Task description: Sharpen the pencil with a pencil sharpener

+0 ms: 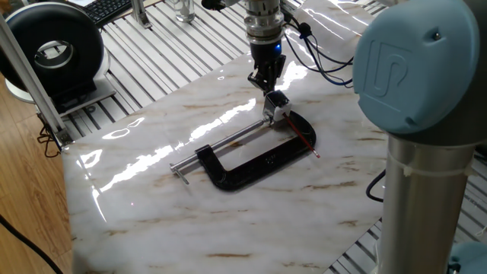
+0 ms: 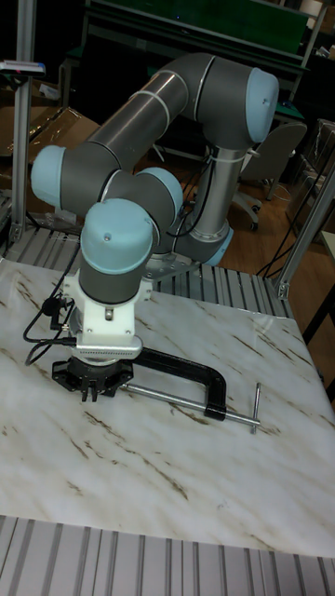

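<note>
Hovering over the far end of the black C-clamp (image 1: pixel 255 156), the gripper (image 1: pixel 266 81) points straight down at the marble tabletop (image 1: pixel 152 205). Its dark fingers (image 1: pixel 261 78) sit just above the pencil sharpener (image 1: pixel 275 106), the small silvery block with a dark top held at the clamp's curved end, where the silver screw rod (image 1: pixel 228 141) meets it. Whether those fingertips touch the block, hard to call from the fixed view. The fingers look close together with only a thin gap, and nothing seems held between them, but spread or pinched I cannot tell for sure.

Now the pencil (image 1: pixel 301 138): a thin red stick running from the sharpener out across the clamp's curved arm, its end resting on the marble just beyond the clamp on the side nearest the big grey arm column (image 1: pixel 426 190). It appears to go into the sharpener, though the joint itself is too small to confirm.

From the tall fixed view, the wrist (image 2: pixel 110 321) covers the sharpener end of the clamp (image 2: pixel 191 375) entirely; only the gripper's black base (image 2: pixel 93 377) and fingers peek out beneath it. The clamp's rod and T-handle (image 2: pixel 256 407) stretch away from the gripper across the marble.
</note>
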Controlling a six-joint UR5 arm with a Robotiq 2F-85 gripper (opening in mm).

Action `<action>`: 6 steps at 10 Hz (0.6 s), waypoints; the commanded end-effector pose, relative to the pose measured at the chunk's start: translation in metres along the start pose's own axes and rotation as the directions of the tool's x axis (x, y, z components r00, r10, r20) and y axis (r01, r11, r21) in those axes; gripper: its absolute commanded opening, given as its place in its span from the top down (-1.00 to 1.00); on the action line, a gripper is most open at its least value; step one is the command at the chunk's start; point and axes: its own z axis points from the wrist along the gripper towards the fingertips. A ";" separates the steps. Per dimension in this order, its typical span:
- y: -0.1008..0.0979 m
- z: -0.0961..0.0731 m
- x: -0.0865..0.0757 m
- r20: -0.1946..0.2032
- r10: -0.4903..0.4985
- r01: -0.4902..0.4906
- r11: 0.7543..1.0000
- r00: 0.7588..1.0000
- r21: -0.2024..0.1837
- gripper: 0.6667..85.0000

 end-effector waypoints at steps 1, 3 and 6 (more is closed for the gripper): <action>0.009 -0.002 -0.014 0.065 0.001 0.002 0.998 0.998 -0.057 0.99; 0.004 -0.003 -0.015 0.080 -0.009 0.016 0.996 0.997 -0.086 0.99; 0.007 -0.001 -0.020 0.100 0.001 0.008 0.995 0.995 -0.097 0.99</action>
